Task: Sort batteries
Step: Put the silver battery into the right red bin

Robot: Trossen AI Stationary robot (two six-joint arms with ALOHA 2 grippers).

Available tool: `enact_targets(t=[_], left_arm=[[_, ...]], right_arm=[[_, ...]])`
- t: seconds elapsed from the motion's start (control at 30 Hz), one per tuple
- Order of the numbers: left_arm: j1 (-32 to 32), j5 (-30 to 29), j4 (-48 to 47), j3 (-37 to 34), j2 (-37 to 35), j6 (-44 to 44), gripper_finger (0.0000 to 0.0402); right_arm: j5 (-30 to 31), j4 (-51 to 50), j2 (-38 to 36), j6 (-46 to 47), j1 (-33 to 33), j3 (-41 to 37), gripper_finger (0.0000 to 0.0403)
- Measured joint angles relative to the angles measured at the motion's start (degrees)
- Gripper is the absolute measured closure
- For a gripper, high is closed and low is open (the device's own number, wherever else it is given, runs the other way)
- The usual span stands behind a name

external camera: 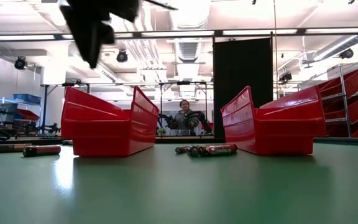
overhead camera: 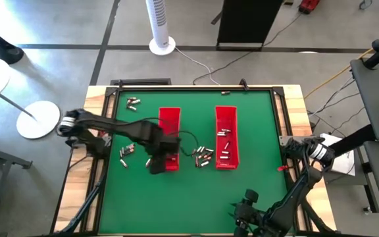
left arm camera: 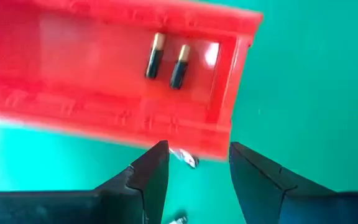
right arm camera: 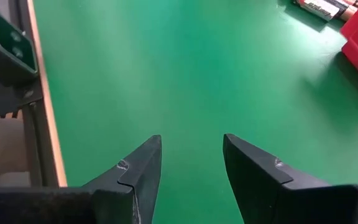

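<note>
Two long red trays lie side by side on the green mat, the left tray and the right tray. Small silvery batteries lie loose on the mat: a pile between the trays, a group left of the left tray and a few near the far left corner. In the left wrist view two batteries lie inside the left tray. The right tray also holds some batteries. My left gripper hovers open above the left tray's near end, holding nothing. My right gripper waits open near the table's near edge.
The low view shows both trays standing on the mat, with several batteries to the left of them and several batteries between them. A person sits far behind the table. A wooden rim borders the mat beside my right gripper.
</note>
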Motion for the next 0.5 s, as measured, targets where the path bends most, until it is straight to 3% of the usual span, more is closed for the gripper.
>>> enact_targets(t=[0.27,0.37,0.5], left_arm=[[-9.2,-9.51,5.66,-14.26,-15.96,-20.08,0.0253],[-12.21,-13.31,10.96,-21.69,-20.33,-25.84,0.0253],[-14.24,-13.93,20.96,-31.92,-23.85,-28.81,0.0253]], right_arm=[[1.86,0.82,0.0,0.08,1.16,-0.67,0.0227],[2.07,0.85,0.0,0.04,1.11,-0.83,0.0224],[2.1,0.83,0.0,0.04,1.09,-1.07,0.0223]])
